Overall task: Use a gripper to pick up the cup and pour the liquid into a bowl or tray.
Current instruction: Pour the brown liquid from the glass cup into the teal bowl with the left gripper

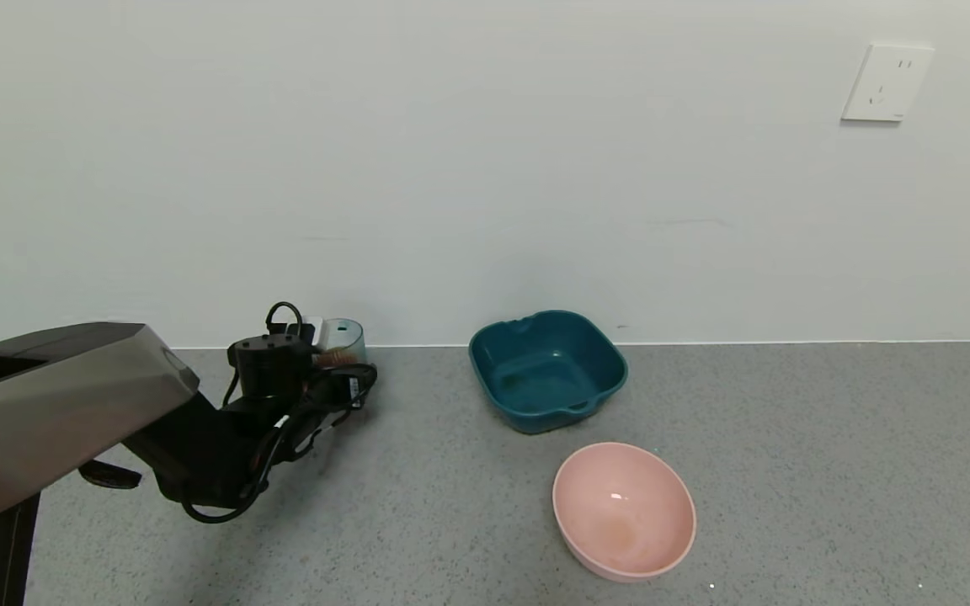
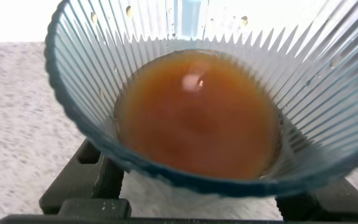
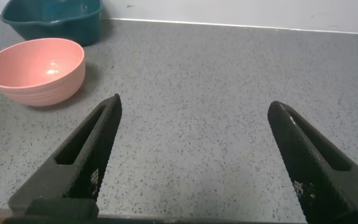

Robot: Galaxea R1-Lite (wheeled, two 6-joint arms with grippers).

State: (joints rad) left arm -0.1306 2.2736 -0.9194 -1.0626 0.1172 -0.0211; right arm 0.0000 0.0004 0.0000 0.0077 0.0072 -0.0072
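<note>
The ribbed pale blue-green cup (image 1: 344, 335) is held above the grey table close to the wall at the far left. It fills the left wrist view (image 2: 92, 56), and the reddish-brown liquid (image 2: 197, 118) lies in its bottom. My left gripper (image 1: 340, 364) is round the cup, with a black finger (image 2: 82, 177) against each side of its base. The dark teal tray (image 1: 547, 370) is empty and stands well to the right of the cup. My right gripper (image 3: 194, 102) is open and empty over bare table; it does not show in the head view.
A round pink bowl (image 1: 624, 509) stands in front of the teal tray and also shows in the right wrist view (image 3: 35, 70). The white wall runs right behind the cup. A wall socket (image 1: 887, 82) is high at the right.
</note>
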